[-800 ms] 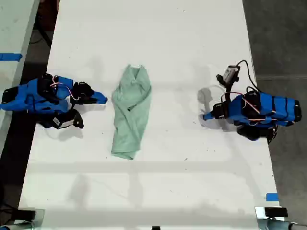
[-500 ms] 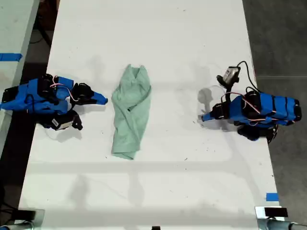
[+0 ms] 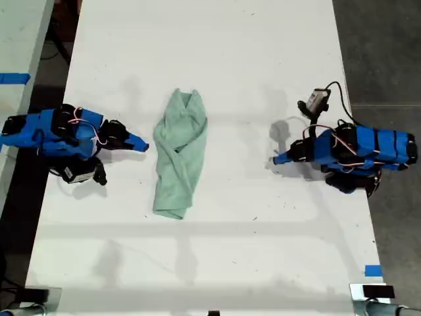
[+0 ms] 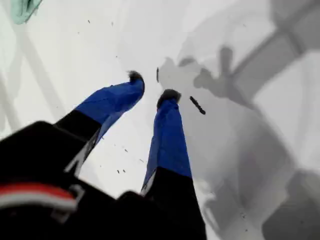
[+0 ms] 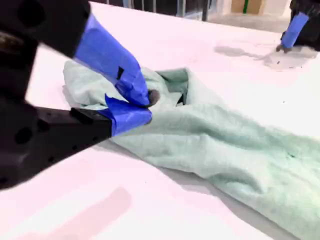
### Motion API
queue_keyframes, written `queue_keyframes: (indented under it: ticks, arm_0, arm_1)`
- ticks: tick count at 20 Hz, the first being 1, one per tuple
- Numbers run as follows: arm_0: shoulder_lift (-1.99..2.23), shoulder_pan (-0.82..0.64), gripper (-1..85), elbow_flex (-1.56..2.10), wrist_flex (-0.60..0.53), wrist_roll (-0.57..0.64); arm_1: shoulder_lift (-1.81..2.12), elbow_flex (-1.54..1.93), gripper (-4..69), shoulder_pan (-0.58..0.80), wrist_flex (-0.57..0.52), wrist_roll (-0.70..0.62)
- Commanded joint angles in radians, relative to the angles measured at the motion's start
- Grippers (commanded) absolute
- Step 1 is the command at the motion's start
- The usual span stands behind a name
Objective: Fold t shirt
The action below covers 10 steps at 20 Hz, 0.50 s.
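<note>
The table is white, and the shirt lies bunched lengthwise on it, between my two arms. My second gripper points at the shirt from the exterior view's left, jaws closed on nothing. My first gripper, at the exterior view's right, is well apart from it, jaws slightly parted.

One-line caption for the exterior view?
Crumpled t shirt lies on the white table between two blue arms, neither gripping it.

White table, dark grey floor alongside; blue tape at table edge.
</note>
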Motion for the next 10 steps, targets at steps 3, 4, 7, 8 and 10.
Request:
queue_keyframes:
  ticks: [3, 4, 7, 8, 10]
  arm_0:
    - [-0.962, 0.141, 20.8, -0.795, 0.166, -0.031]
    - [-1.072, 0.170, 22.2, -0.922, 0.192, 0.009]
    - [-1.178, 0.313, 23.1, -1.049, 0.167, 0.021]
    - [-1.193, 0.373, 22.9, -1.046, 0.155, -0.025]
    - [-1.246, 0.486, 22.5, -1.037, 0.106, -0.114]
  arm_1:
    - [-0.965, -0.761, 23.2, -0.121, -0.071, 0.028]
    - [-1.144, -0.937, 23.7, -0.156, -0.054, 0.034]
    - [-1.632, -1.450, 26.2, -0.239, 0.025, 0.041]
    - [-1.779, -1.605, 26.7, -0.259, 0.029, 0.025]
    - [-2.031, -1.876, 26.8, -0.281, 0.008, -0.020]
